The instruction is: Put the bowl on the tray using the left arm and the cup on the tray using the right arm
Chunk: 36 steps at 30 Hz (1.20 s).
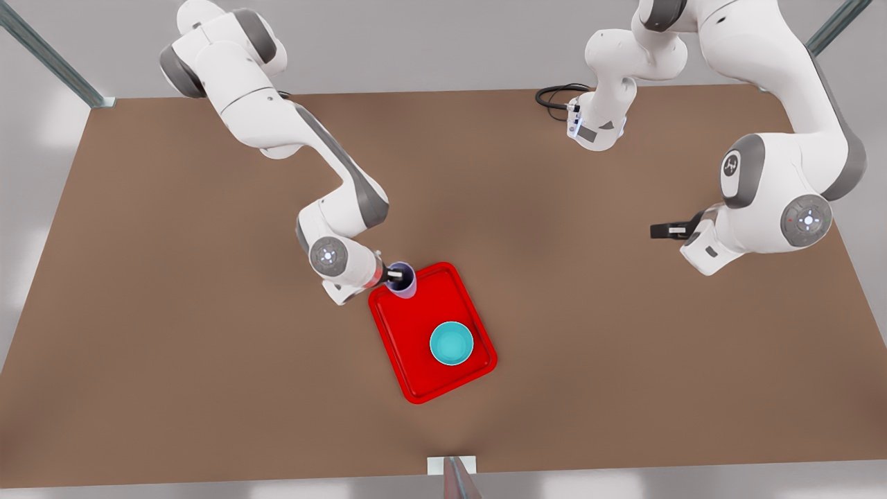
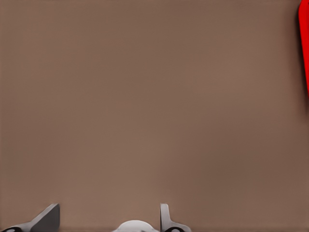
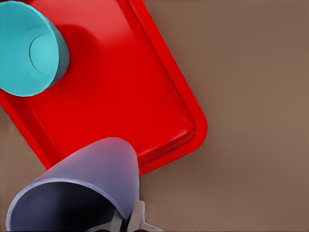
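Note:
The red tray [image 1: 416,326] lies mid-table with the teal bowl [image 1: 452,343] standing upright on its near half. At the tray's far corner is the lavender cup [image 1: 406,283], and my right gripper [image 1: 396,275], on the arm at the front view's left, is shut on its rim. The right wrist view shows the cup [image 3: 91,179] over the rim of the tray [image 3: 125,87], with the bowl [image 3: 29,48] farther along. I cannot tell whether the cup touches the tray. My left gripper [image 1: 662,230] waits open over bare table at the front view's right, its fingers [image 2: 48,217] apart and the tray's edge [image 2: 304,48] at the side.
A coiled black cable [image 1: 554,97] lies at the back of the brown table [image 1: 173,312]. A metal post [image 1: 457,478] stands at the table's front edge. Open tabletop surrounds the tray on all sides.

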Motion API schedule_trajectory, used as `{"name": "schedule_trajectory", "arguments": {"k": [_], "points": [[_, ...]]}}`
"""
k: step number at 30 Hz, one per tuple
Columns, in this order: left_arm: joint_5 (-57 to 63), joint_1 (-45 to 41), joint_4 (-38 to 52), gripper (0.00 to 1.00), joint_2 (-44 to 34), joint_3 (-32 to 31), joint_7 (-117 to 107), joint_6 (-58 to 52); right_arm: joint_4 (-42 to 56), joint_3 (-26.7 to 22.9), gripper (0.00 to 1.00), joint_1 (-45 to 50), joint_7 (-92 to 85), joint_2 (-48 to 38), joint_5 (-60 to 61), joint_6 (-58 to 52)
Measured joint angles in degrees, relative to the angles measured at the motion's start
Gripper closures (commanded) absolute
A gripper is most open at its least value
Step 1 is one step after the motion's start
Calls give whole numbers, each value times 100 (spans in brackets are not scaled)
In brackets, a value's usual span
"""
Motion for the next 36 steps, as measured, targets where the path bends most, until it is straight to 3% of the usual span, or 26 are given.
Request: {"name": "schedule_trajectory", "arguments": {"k": [14,15,17,18,30,33,36], "points": [[2,9,0,0,17,0,-1,22,528,0,79,493,-17,837,-49,494],[2,9,0,0,9,0,-1,18,523,0,68,493,-59,846,-49,494],[2,9,5,0,9,0,-3,18,516,1,4,501,-32,859,-90,650],[2,9,0,0,9,0,-9,18,512,1,0,509,-36,857,-105,697],[-7,9,0,0,9,0,-9,27,521,-30,0,421,-66,578,-181,648],[-8,9,9,0,9,0,-9,18,513,-42,0,-276,-132,-70,-181,586],[-10,8,29,0,3,0,-17,0,496,-53,0,-1692,-1364,-580,-755,571]]}}
